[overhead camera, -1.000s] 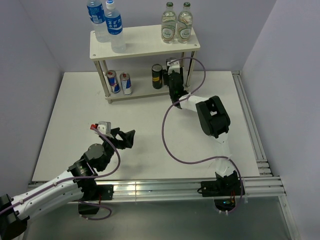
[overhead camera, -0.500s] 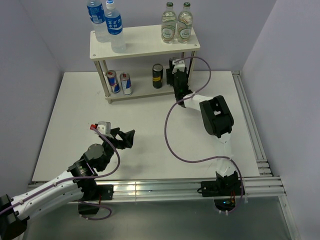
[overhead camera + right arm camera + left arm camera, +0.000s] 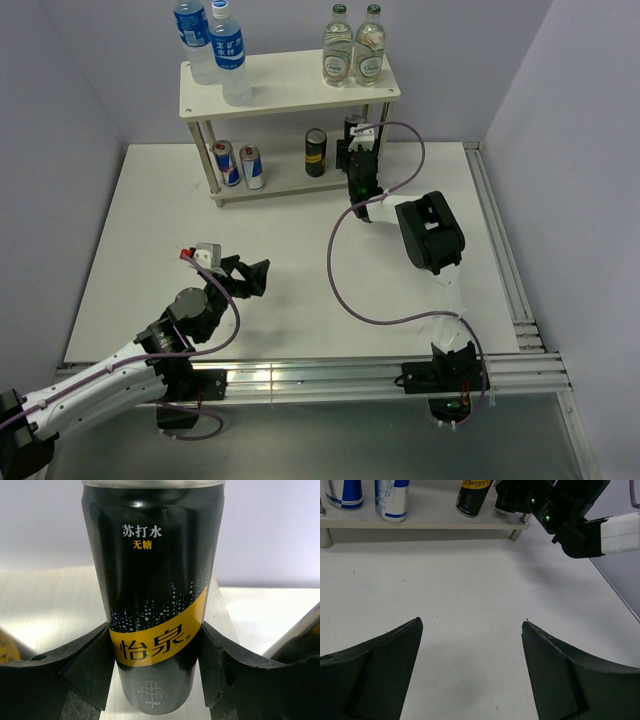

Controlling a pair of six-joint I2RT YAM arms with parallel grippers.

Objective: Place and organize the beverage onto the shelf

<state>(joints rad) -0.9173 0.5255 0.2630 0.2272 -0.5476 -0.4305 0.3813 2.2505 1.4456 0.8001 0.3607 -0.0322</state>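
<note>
Dark can with a yellow band: upright, clamped between the two black fingers of the right gripper, a pad pressed against each side of it just below the band. The can is held at the right end of the lower board of the shelf, under the top board. Whether its base rests on the board cannot be told.

Second dark can: upright on the lower board, just left of the held one, apart from it. Two blue-and-silver cans: side by side at the left end of the same board. Two water bottles: close together on the left end of the top board. Two green-capped bottles: side by side on the right end of the top board.

Left gripper: fingers spread wide with nothing between them, high over the white table, near its front-left part, well apart from the shelf and pointed towards it.
</note>
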